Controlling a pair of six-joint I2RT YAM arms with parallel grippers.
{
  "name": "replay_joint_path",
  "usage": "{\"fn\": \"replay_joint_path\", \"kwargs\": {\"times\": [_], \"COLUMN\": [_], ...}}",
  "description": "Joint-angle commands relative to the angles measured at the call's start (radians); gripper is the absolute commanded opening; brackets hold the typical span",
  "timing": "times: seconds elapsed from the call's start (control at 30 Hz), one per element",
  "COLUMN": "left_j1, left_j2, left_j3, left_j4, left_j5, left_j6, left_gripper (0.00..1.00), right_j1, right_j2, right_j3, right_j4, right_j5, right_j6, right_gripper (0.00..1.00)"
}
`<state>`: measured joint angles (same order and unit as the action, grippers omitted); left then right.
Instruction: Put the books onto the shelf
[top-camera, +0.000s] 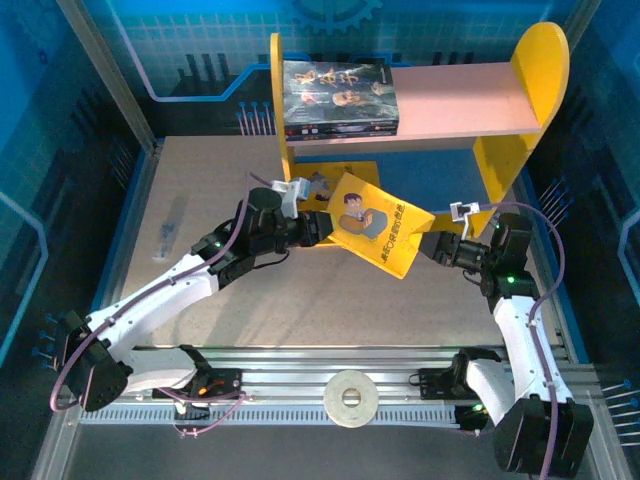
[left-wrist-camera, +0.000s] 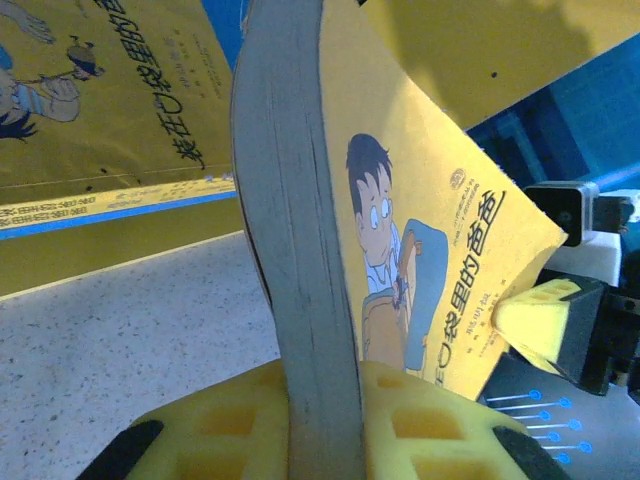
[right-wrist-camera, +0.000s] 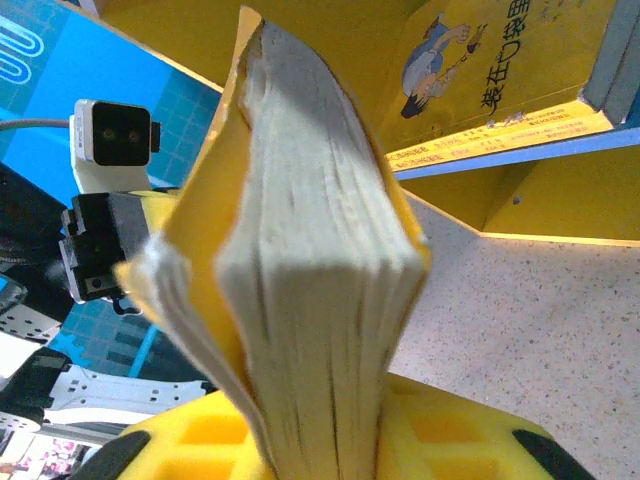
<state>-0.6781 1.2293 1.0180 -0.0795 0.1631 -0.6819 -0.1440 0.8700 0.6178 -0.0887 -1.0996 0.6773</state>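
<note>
I'm looking at the shelf (top-camera: 470, 110) standing at the far side of the table (top-camera: 200, 250), with a pink upper board over a blue lower one and yellow panels at both ends. A stack of dark books (top-camera: 340, 95) is lying flat at the left end of the upper board. A thin yellow one (top-camera: 335, 178) is resting on the lower board.

Right in front of that lower tier I'm holding another yellow book (top-camera: 378, 228) clear of the table, tilted, between the two arms. The left gripper (top-camera: 322, 226) is clamping one edge and the right gripper (top-camera: 432, 245) is pinching the opposite one. Both sets of foam pads are squeezing the page block. I'd judge the two-sided grip is there to keep this floppy paperback held while the right gripper lets go and takes a new grip.

The cover is showing a cartoon boy and Chinese lettering. On the right wrist view the pages are fanning slightly loose.
</note>
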Motion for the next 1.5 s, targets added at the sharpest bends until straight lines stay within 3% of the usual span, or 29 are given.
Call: {"fn": "replay_joint_path", "kwargs": {"times": [0.0,0.27,0.53,0.9,1.2,1.47], "left_j1": [-0.008,0.0,0.004,0.01,0.017,0.019], "left_j2": [-0.004,-0.056,-0.094,-0.106,-0.1,-0.111], "left_j3": [-0.047,-0.116,-0.147,-0.165,-0.191,-0.194], "left_j4": [0.091,0.26,0.322,0.366,0.44,0.452], "left_j5": [0.055,0.037,0.011,-0.016,-0.01,-0.001], "left_j6": [-0.01,-0.08,-0.104,-0.117,-0.148,-0.15], "left_gripper": [0.0,0.0,0.0,0.0,0.0,0.0], "right_j1": [0.021,0.022,0.029,0.055,0.14,0.159], "right_j2": [-0.011,-0.032,-0.078,-0.154,-0.153,-0.123], "right_j3": [0.056,0.014,-0.069,-0.189,-0.247,-0.253], "right_j4": [0.011,0.004,0.02,0.099,0.188,0.229], "right_j5": [-0.041,0.01,0.061,0.094,0.164,0.191], "right_j6": [-0.011,0.008,0.059,0.169,0.238,0.248], "right_gripper": [0.34,0.61,0.73,0.78,0.78,0.77]}}
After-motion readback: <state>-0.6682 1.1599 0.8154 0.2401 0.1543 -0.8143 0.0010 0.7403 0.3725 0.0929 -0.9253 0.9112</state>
